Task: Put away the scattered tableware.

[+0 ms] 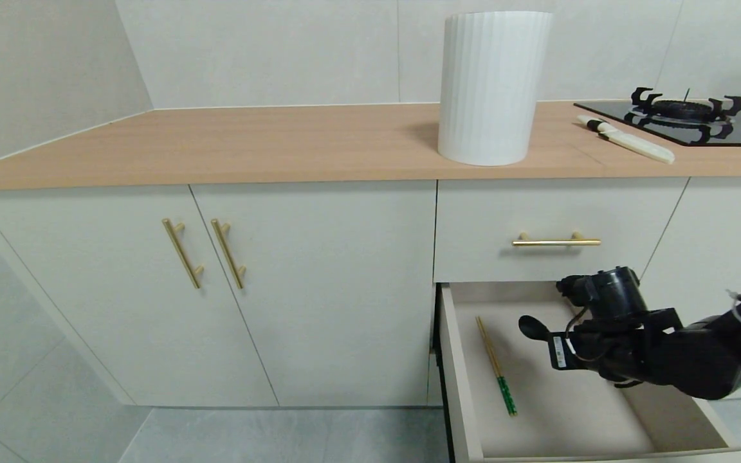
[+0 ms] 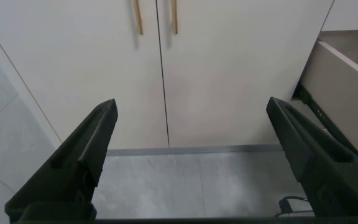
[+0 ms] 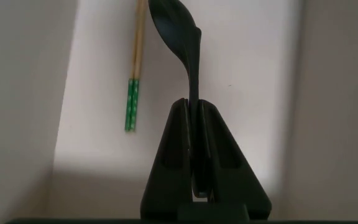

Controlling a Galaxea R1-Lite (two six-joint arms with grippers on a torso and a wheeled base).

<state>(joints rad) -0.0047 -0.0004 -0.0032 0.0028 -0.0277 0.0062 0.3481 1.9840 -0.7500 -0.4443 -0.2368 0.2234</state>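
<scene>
Green-tipped wooden chopsticks (image 1: 496, 376) are stowed in the open white drawer (image 1: 458, 373). A black spoon (image 1: 533, 328) is pinched by the right claw (image 3: 193, 115) above it. The left claw (image 2: 191, 155) is spread empty, and a pale knife (image 1: 628, 140) is left on the desk (image 1: 280, 141).

Black spoon (image 3: 180, 31): bowl tip cut by the frame top; handle end hidden inside the right gripper (image 3: 194, 107). Chopsticks (image 3: 137, 62): plain ends cut off. Gas hob (image 1: 686, 119): cropped at right edge. Open drawer (image 1: 455, 360): front cropped below.
</scene>
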